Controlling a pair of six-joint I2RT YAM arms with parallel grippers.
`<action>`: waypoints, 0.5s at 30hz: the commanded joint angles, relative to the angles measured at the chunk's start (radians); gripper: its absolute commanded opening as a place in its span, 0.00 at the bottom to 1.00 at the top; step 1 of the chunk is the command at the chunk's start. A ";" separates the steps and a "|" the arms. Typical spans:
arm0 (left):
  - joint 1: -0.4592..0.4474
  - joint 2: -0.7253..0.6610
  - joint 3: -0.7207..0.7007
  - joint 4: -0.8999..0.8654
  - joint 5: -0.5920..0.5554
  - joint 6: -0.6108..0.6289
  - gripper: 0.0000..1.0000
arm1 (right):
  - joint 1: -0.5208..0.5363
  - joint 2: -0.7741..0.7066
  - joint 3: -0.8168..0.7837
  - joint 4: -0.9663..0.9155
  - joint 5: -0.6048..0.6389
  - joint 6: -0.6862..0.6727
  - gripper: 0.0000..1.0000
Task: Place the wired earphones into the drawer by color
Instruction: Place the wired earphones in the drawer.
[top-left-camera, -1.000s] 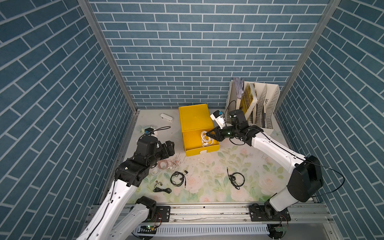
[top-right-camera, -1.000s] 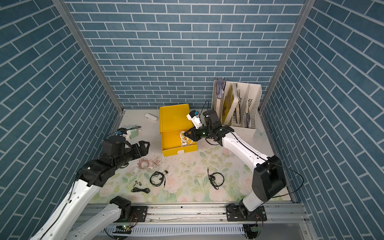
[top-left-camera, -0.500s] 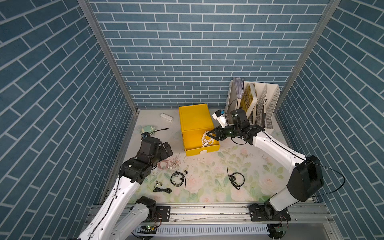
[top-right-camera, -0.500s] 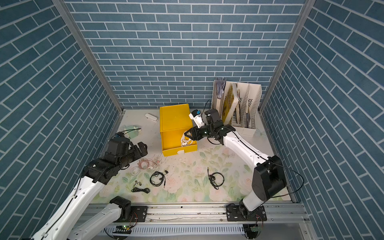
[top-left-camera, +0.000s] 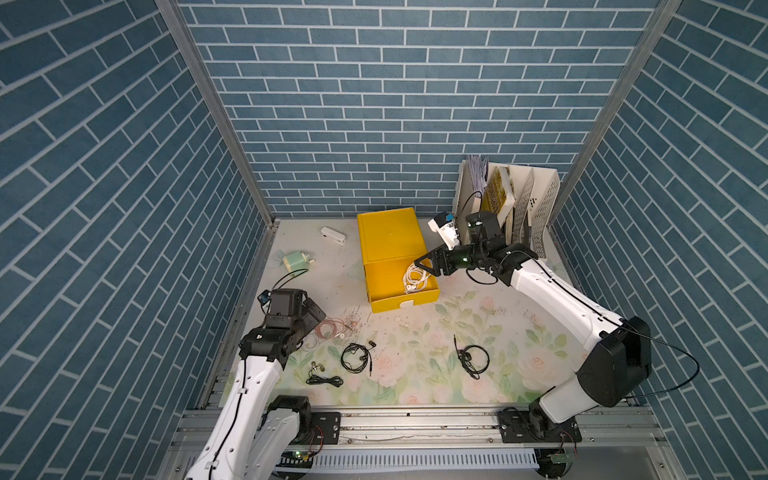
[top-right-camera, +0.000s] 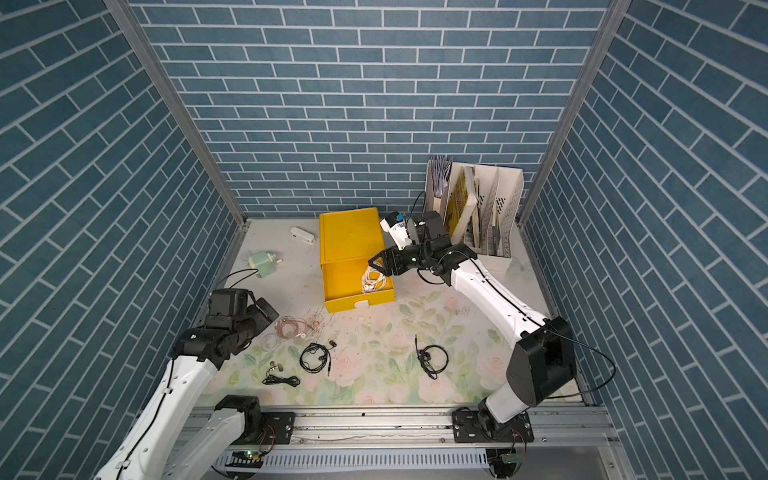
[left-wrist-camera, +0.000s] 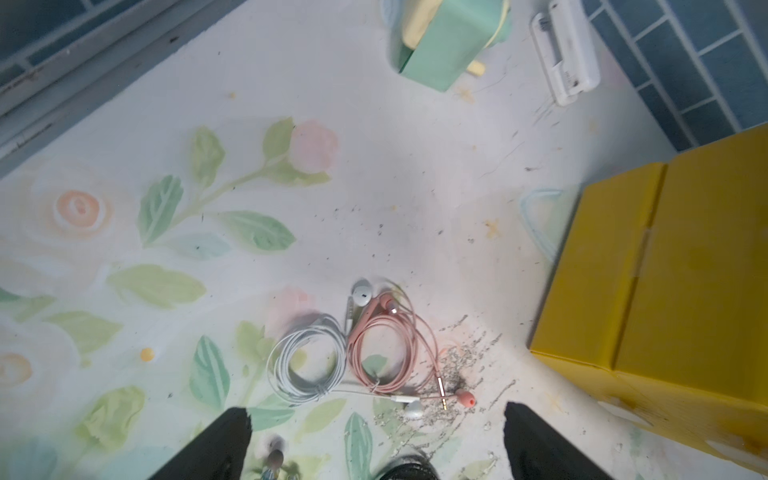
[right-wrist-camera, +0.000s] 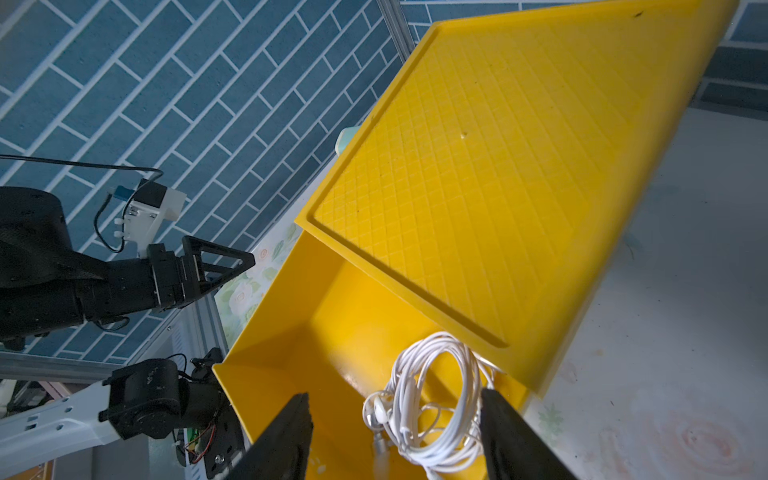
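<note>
The yellow cabinet (top-left-camera: 388, 235) has its top drawer (top-left-camera: 405, 301) pulled out. One white coil of wired earphones (right-wrist-camera: 432, 399) lies inside it. My right gripper (right-wrist-camera: 395, 399) hovers open over that drawer, the coil loose between its fingers. Over the mat, my left gripper (left-wrist-camera: 378, 413) is open just short of a white coil (left-wrist-camera: 307, 361) and a pinkish coil (left-wrist-camera: 386, 353) lying side by side. Three black coils (top-left-camera: 355, 357) (top-left-camera: 324, 379) (top-left-camera: 471, 358) rest nearer the front in both top views.
A mint-green box (top-left-camera: 296, 261) and a small white device (top-left-camera: 332, 236) sit at the back left. The white slotted file rack (top-left-camera: 519, 203) stands at the back right, behind my right arm. Brick walls close in three sides.
My right gripper has opened and let the white earphones drop into the drawer. My left gripper has drawn back and down toward the white and pinkish coils.
</note>
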 joint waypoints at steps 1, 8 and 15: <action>0.015 -0.015 -0.036 0.034 0.014 -0.047 1.00 | -0.003 -0.014 0.040 -0.047 0.039 0.005 0.63; 0.037 -0.034 -0.092 0.045 -0.001 -0.048 0.98 | -0.001 -0.011 0.071 -0.151 0.137 -0.009 0.53; 0.040 -0.061 -0.109 0.052 0.008 -0.036 0.96 | 0.024 0.036 0.094 -0.184 0.141 -0.026 0.44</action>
